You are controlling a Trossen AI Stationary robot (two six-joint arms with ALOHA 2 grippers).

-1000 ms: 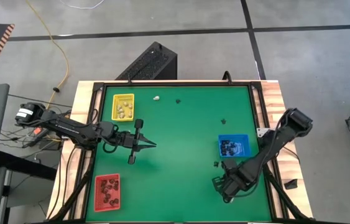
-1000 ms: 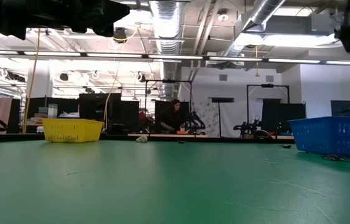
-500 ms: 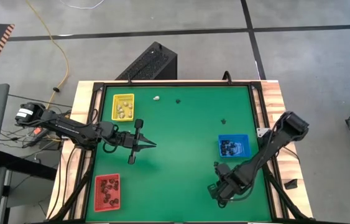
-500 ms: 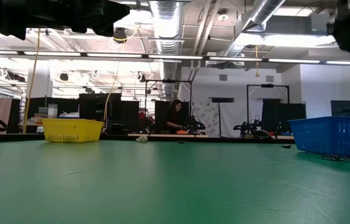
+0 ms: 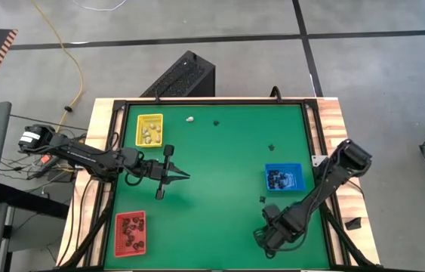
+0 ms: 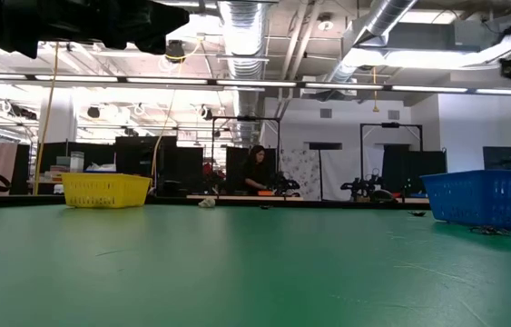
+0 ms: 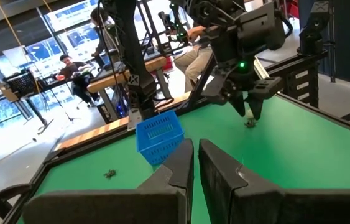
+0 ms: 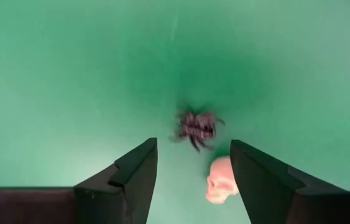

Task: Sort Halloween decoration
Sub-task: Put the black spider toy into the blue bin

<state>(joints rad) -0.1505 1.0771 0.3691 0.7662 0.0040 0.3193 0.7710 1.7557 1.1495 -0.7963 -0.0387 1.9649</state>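
From overhead, I've got the right gripper (image 5: 266,236) low near the front edge of the green table (image 5: 220,159), just below the blue tray (image 5: 283,177); the left gripper (image 5: 176,175) waits mid-left between the yellow tray (image 5: 150,128) and the red tray (image 5: 130,232). Loose trinkets sit up near the back edge: a whitish one (image 5: 190,119), a black one (image 5: 217,122), another black one (image 5: 272,147) mid-right. At table level, the yellow and blue trays, parts of both arms, a dark spider by the blue tray and tiny specks far off show, nothing useful re grip. Left wrist cam: its fingers (image 7: 181,163) are pressed together, holding nothing; the right arm is farther off over the mat. Right wrist cam: fingers (image 8: 138,168) stand wide apart w/ a black spider (image 8: 196,126) btwn them and a cream skull (image 8: 220,179) touching the inner face of one finger. My read: both are v. light hard plastic, prob slippery; the spider's legs look thin, bendy, so I'd pinch its body, not the legs. The skull is rounded, could squirt out, so I'd close across its sides.
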